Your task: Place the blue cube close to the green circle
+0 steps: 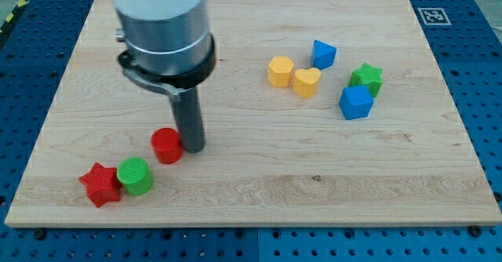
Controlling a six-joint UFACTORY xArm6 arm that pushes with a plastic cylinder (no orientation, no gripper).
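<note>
The blue cube point(355, 103) lies at the view's right, touching the green star point(367, 78) just above it. The green circle point(135, 176), a short cylinder, lies at the view's lower left, next to a red star point(100, 185). My tip point(194, 147) rests on the board right beside a red cylinder point(166, 146), on its right side. The tip is up and right of the green circle and far left of the blue cube.
A yellow hexagon block point(280, 71) and a yellow heart point(306, 82) sit together right of centre. A blue triangular block point(322, 54) lies above them. The wooden board point(259, 191) ends in blue pegboard on all sides.
</note>
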